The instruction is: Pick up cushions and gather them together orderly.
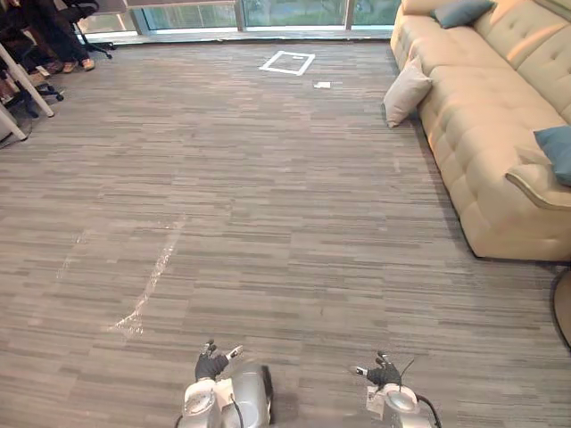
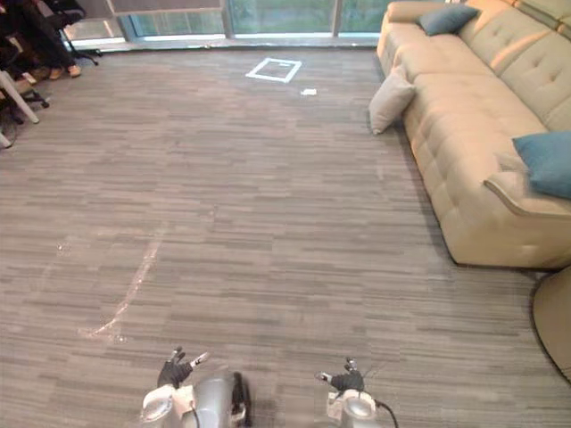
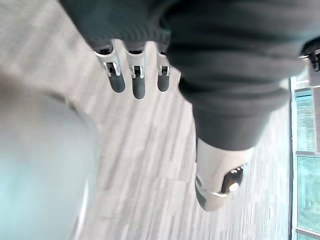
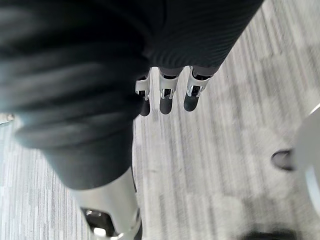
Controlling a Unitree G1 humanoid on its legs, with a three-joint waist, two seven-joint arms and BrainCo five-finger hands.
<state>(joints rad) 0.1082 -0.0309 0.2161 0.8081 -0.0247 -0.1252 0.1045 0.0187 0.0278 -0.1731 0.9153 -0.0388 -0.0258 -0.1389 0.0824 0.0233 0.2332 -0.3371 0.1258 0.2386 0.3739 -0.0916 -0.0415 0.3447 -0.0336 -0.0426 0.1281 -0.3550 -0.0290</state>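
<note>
A beige cushion [image 1: 406,89] stands on the carpeted floor, leaning against the front of the long beige sofa [image 1: 482,152]. One blue cushion [image 1: 462,12] lies on the sofa's far end. A second blue cushion [image 1: 558,152] rests on the near end by the armrest. My left hand [image 1: 211,364] and right hand [image 1: 384,372] hang low at the bottom of the eye views, far from all three cushions. Both are open and hold nothing. Their fingers [image 3: 132,80] [image 4: 165,95] point slantwise down at the floor.
A white tape square [image 1: 287,62] and a small white scrap [image 1: 322,85] mark the floor at the far side. Office chairs and a seated person's legs [image 1: 53,40] are at the far left by a white table leg [image 1: 27,85]. A round edge [image 1: 564,308] juts in at right.
</note>
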